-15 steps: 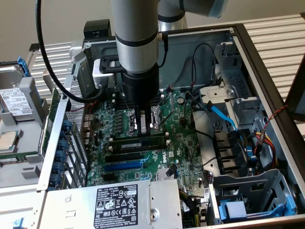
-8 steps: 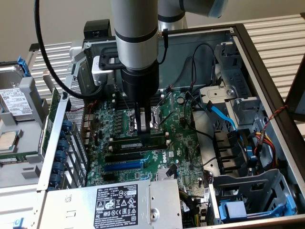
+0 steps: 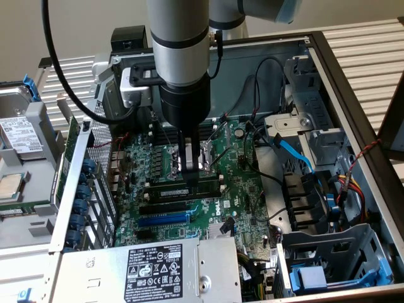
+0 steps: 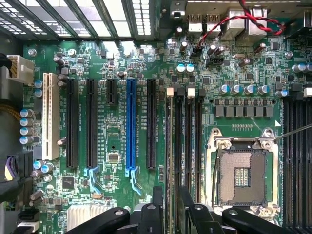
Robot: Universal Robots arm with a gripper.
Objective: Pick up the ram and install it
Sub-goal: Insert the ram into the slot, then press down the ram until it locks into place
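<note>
The hand (image 3: 189, 169) descends vertically over the motherboard (image 3: 237, 189), its fingers open around the ram (image 3: 186, 190). The ram stands on edge, aligned lengthwise with a black memory slot (image 4: 188, 146) beside the CPU socket (image 4: 242, 170), so it seats squarely.
</note>
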